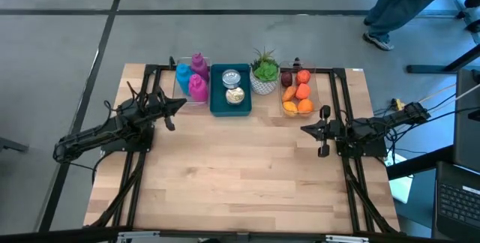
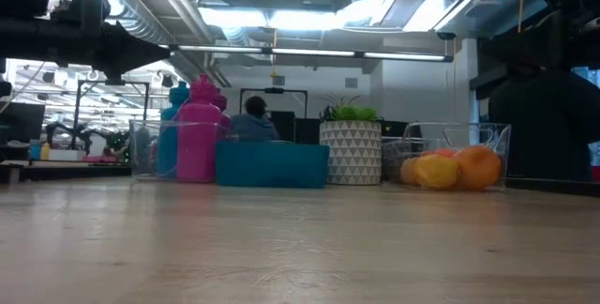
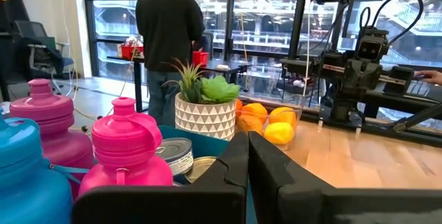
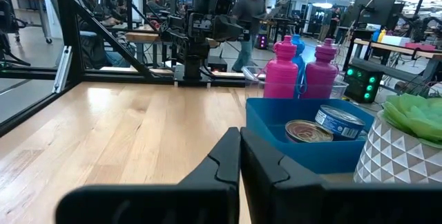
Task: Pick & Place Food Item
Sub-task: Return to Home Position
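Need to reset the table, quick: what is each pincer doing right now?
Left pincer: closed, holding nothing.
Right pincer: closed, holding nothing.

Both arms are dark, almost black, built of slim straight links joined by blocky joints. The left arm (image 1: 105,134) has loose black cables (image 1: 135,93) bristling around its wrist, and the left gripper (image 1: 182,104) tapers to a point. The right arm (image 1: 367,130) has the same build; a short cross-bar (image 1: 324,130) with rounded ends sits just behind the right gripper (image 1: 303,129). Seen close, the left fingers (image 3: 283,175) and the right fingers (image 4: 221,162) are matte black, broad at the base, with bevelled, angular faces. Black cables also loop above the right arm's boxy wrist.
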`<state>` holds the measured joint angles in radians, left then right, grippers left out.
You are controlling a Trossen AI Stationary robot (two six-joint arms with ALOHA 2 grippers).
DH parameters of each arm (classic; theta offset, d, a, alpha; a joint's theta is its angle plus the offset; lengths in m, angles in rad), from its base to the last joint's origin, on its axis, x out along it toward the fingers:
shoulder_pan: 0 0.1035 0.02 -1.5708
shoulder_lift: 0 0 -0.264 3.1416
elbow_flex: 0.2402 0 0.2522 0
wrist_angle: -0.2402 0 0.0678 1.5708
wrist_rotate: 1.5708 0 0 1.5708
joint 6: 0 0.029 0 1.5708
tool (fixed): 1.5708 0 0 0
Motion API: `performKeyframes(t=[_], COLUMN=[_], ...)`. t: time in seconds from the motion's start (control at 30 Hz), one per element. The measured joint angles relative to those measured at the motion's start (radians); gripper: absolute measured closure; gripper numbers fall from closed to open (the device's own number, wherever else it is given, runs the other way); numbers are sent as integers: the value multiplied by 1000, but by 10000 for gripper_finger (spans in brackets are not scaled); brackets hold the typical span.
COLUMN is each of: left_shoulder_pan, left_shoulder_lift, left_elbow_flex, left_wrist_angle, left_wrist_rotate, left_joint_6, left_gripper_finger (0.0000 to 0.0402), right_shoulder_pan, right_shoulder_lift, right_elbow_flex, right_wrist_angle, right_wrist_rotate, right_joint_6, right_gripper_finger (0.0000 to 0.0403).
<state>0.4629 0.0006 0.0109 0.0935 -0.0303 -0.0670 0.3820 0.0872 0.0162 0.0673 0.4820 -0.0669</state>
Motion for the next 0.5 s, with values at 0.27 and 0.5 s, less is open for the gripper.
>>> performKeyframes(t=[0.27,0.5], left_shoulder_pan=[0,0], left_shoulder_lift=[0,0], left_elbow_flex=[-1,-1], left_wrist_angle=[0,0], left_wrist_rotate=[0,0], left_joint_6=[2,2], left_gripper_finger=[397,399], right_shoulder_pan=[0,0], right_shoulder_lift=[0,0], right_elbow_flex=[0,0], right_wrist_angle=[0,0], right_wrist_rotate=[0,-3], right_joint_6=[0,1], right_gripper_finger=[394,394])
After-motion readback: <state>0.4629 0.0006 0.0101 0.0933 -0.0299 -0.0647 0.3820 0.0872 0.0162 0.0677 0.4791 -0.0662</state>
